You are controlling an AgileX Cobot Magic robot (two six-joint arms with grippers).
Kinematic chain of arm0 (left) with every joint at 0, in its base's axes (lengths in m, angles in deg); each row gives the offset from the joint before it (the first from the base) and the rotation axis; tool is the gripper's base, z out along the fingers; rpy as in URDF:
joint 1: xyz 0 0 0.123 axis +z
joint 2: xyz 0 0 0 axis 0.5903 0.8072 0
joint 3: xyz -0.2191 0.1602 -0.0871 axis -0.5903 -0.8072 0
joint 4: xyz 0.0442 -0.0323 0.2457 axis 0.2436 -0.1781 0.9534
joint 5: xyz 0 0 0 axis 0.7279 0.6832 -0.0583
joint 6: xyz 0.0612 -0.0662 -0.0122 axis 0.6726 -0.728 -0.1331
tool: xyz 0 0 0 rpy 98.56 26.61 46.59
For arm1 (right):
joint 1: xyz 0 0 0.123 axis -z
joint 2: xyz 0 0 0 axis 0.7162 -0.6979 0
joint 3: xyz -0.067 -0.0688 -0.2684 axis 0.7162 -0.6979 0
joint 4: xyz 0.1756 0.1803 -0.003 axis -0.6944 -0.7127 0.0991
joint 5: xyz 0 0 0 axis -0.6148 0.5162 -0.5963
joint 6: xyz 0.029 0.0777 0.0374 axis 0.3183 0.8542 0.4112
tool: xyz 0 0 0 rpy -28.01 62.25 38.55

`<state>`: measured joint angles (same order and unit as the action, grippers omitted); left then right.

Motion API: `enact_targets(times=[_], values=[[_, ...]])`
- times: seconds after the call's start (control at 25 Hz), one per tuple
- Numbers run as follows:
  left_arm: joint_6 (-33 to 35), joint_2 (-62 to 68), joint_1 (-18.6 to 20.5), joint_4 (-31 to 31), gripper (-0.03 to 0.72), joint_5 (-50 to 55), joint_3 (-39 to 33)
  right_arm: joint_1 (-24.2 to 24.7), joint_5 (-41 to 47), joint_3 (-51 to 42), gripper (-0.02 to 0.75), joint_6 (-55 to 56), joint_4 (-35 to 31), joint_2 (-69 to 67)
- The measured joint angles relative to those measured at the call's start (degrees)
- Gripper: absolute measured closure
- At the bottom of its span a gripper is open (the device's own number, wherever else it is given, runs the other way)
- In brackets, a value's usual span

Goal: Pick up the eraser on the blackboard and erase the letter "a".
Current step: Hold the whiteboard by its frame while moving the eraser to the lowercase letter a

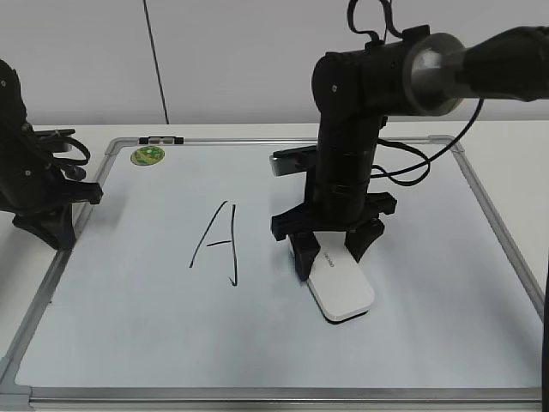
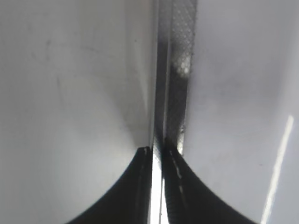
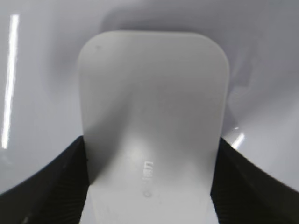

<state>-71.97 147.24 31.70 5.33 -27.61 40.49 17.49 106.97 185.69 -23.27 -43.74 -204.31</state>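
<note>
The white eraser point(image 1: 341, 290) lies flat on the blackboard point(image 1: 429, 257), right of the tall capital "A" point(image 1: 219, 243). My right gripper point(image 1: 330, 257) stands upright over the eraser's far end, with a finger pressed on each long side. In the right wrist view the eraser point(image 3: 152, 102) fills the space between the gripper's point(image 3: 150, 142) fingers, grey lettering showing. No small "a" shows anywhere on the board. My left gripper point(image 1: 56, 232) rests at the board's left edge, closed on the frame. In its own wrist view the left gripper point(image 2: 158, 150) sits over the grey frame point(image 2: 175, 70).
A round green sticker point(image 1: 147, 155) sits at the board's far left corner, next to a small clip on the frame point(image 1: 161, 139). The right arm's cables point(image 1: 412, 163) hang over the board's far right. The white table point(image 1: 506, 146) surrounds the board.
</note>
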Motion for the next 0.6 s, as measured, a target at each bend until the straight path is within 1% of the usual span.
enact_targets(times=[0.08,0.24,0.52,0.6], values=[[0.0,0.0,0.0,0.0,0.631,0.0,0.0,-1.0,0.0,0.0,0.217,0.0,0.0,0.0],[0.0,0.0,0.0,0.0,0.631,0.0,0.0,-1.3,0.0,0.0,0.218,0.0,0.3,-0.1],[0.0,0.0,0.0,0.0,0.631,0.0,0.0,-1.3,-0.1,0.2,0.218,4.0,6.9,-0.1],[0.0,0.0,0.0,0.0,0.631,0.0,0.0,-0.7,-0.1,0.2,0.218,4.4,7.4,-0.1]])
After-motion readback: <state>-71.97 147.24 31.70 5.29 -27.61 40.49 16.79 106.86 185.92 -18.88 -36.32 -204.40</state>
